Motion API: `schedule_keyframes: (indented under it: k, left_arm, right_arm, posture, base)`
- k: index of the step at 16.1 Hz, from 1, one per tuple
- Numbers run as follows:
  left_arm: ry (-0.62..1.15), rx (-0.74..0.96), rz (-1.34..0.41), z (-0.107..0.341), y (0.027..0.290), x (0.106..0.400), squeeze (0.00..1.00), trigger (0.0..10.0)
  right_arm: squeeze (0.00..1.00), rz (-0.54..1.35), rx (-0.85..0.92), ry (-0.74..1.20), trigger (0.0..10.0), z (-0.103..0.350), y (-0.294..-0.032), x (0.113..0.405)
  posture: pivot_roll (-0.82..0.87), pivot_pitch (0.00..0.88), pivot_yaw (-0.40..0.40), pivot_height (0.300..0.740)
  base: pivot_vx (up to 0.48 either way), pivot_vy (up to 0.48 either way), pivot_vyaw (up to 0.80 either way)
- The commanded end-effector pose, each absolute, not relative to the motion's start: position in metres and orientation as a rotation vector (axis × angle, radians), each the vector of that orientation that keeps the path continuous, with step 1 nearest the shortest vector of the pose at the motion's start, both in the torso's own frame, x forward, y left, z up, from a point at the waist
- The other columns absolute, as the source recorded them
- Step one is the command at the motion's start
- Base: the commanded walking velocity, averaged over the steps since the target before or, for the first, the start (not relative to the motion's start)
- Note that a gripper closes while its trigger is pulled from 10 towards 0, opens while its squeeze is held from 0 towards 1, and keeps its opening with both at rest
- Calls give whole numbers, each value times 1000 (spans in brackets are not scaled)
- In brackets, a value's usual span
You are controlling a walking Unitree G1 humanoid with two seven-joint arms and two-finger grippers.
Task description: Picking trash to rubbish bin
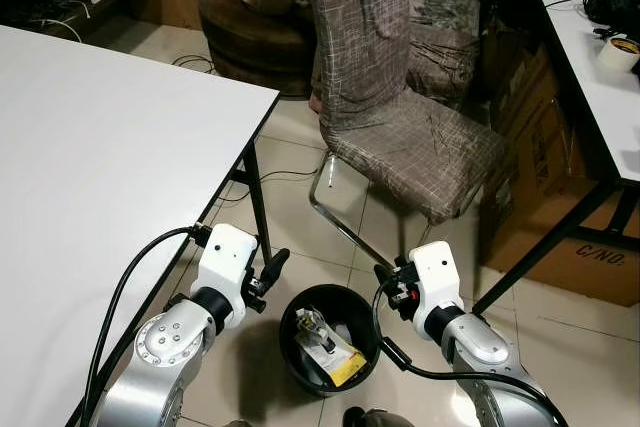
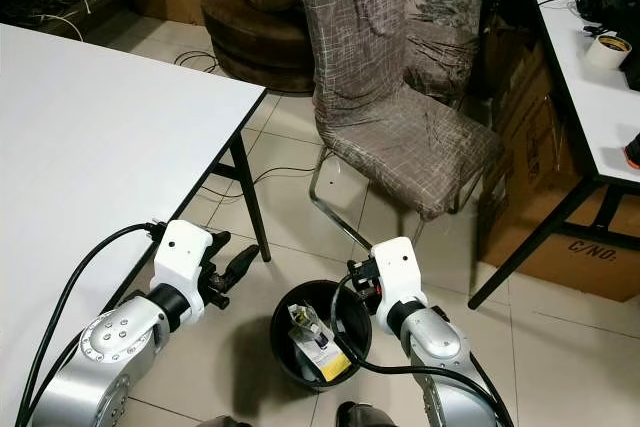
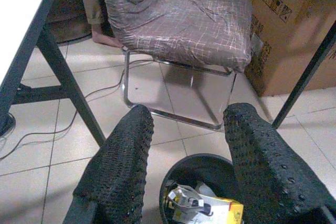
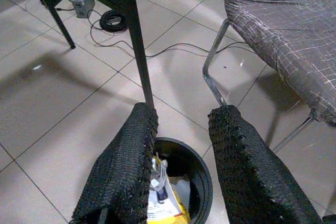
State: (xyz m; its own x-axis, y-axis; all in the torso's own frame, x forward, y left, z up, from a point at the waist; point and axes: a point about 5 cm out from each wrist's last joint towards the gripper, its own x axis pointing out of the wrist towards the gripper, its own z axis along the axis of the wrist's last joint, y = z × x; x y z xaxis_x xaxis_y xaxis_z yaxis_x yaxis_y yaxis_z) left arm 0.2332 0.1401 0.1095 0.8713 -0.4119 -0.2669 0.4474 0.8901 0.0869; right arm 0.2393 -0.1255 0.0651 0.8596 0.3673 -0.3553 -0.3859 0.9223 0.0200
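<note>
white table (image 1: 100,167) at robot's left | cloth-covered chair (image 1: 400,117) ahead | black rubbish bin (image 1: 292,325) on the tiled floor between both arms | yellow trash (image 1: 335,359) inside the bin | left gripper (image 3: 184,166) spread wide, empty | right gripper (image 4: 181,166) spread wide, empty

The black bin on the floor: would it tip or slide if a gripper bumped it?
The black bin looks small and thin-walled, so probably light. On smooth tiles it would likely slide first. The yellow packet and other trash inside add little weight, so a knock at the rim might tip it.
</note>
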Motion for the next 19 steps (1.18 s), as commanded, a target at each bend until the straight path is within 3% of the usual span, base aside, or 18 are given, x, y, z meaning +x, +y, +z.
schedule_keyframes:
  k: [1, 9, 15, 19]
  left_arm:
    - [240, 167, -467, 113, 138, 234, 0, 10000]
    - [221, 171, -477, 119, 138, 238, 0, 10000]
    - [124, 164, -450, 148, 139, 251, 0, 10000]
    - [100, 164, -448, 157, 140, 255, 0, 10000]
  right_arm:
    - [0, 394, -50, 356, 10000, 70, -125, 241]
    - [0, 387, -47, 347, 10000, 75, -124, 241]
    - [0, 313, 15, 100, 10000, 128, -129, 254]
    - [0, 332, 31, 89, 10000, 132, -123, 256]
  posture:
    - [-17, 65, -28, 740]
    - [-19, 61, -20, 740]
    - [-12, 54, -28, 740]
    - [-7, 45, -28, 740]
  base:
    - [0, 0, 0]
    - [0, 0, 0]
    - [0, 0, 0]
    - [-65, 0, 0]
